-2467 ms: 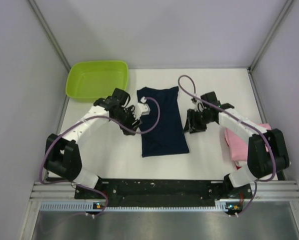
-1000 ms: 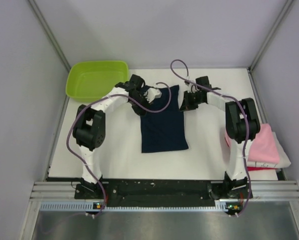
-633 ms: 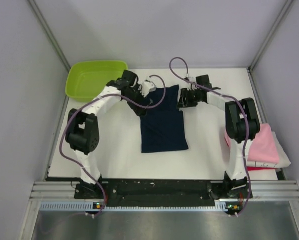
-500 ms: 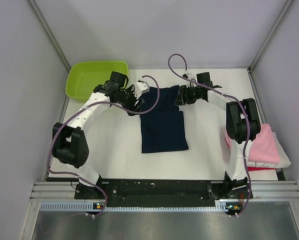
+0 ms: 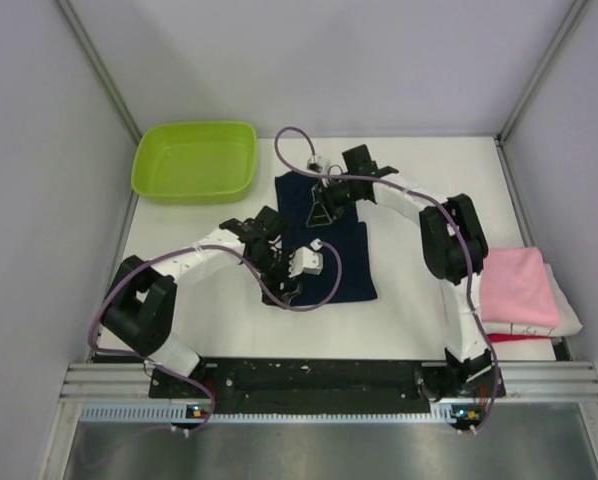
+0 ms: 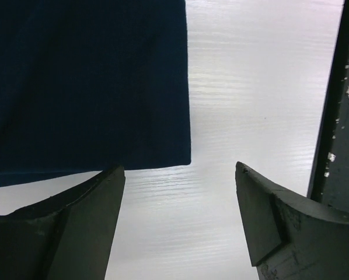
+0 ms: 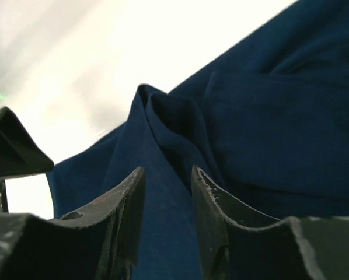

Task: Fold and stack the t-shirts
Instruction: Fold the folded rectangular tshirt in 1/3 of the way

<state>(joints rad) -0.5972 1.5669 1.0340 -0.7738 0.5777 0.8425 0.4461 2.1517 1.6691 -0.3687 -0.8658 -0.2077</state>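
Note:
The dark navy t-shirt [image 5: 344, 255] lies flat mid-table, with a crease across its far part. My left gripper [image 5: 287, 285] hangs at the shirt's near-left corner. In the left wrist view it [image 6: 180, 175] stands wide open over bare table, the navy t-shirt's corner [image 6: 87, 81] just ahead of the left finger. My right gripper [image 5: 319, 212] is over the shirt's far part. In the right wrist view it [image 7: 167, 172] is open a little above the navy cloth [image 7: 279, 116], a raised fold ahead of its tips. A folded pink t-shirt [image 5: 519, 290] tops a stack at the right edge.
A lime green tub [image 5: 194, 160] stands at the far left corner. Under the pink shirt, white [image 5: 569, 318] and red [image 5: 509, 338] folded cloth show at the stack's edges. Grey walls close in the table on three sides. A purple cable loops over the shirt.
Both grippers were part open at the shirt's far corners; the left has opened wider and the right has closed a little. My left arm has swung back to the near-left corner. My right gripper has slid left over the far part.

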